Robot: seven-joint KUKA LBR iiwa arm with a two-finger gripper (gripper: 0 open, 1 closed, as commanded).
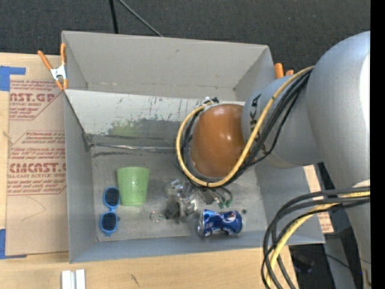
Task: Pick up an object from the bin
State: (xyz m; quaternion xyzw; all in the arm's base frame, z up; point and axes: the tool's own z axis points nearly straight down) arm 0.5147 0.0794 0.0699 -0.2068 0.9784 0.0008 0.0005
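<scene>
1. the grey bin [78, 161] holds everything. the gripper [180, 202] hangs low over its floor, near the front wall.
2. the arm [337, 113] and its orange cover [216, 140] sit right above the gripper. dark letters on the arm's grey shell run partly behind cables and seem to end in "ka".
3. the green cup [133, 185] lies on its side to the gripper's left, apart from it.
4. the crushed blue can [220, 222] lies on its side just beside the gripper, to its lower right. it is the nearest thing and the likeliest pick. its print is blue, white and red, but i can read no word.
5. the blue sunglasses [109, 209] lie farthest left, beyond the cup.
6. i cannot tell whether the gripper is open or closed, or whether it has hold of anything. to grasp the can well, it should centre across the can's short width and stay clear of the front wall.
</scene>
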